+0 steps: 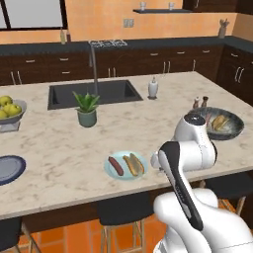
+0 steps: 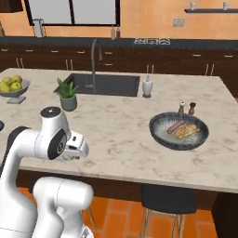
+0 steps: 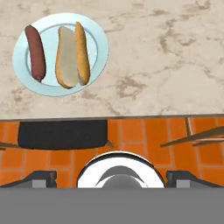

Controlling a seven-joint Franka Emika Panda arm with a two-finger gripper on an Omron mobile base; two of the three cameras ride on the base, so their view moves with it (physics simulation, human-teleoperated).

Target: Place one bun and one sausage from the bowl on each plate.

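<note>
So the light blue plate [image 1: 125,165] near the counter's front edge has a sausage [image 1: 115,165] and a bun [image 1: 134,164] lying side by side on it. The dark grey bowl [image 2: 179,131] off to the right holds another sausage [image 2: 175,126] and bun [image 2: 187,131], salt and pepper shakers [image 2: 186,108] just behind it. The navy plate [image 1: 8,168] sits far left, bare. The gripper [image 3: 111,177] has its fingers spread wide, holding nothing, above the counter edge and a stool [image 3: 63,134]. A potted plant [image 1: 87,108] stands by the sink [image 1: 94,93].

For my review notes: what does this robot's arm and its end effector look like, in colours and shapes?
The arm is made of glossy white, rounded shell segments with dark grey to black joints and a round dark cap on top of one joint. A long black strip runs down one link. No cables are visible, but small markings are. The end effector has two small dark finger tips with squared ends.
</note>
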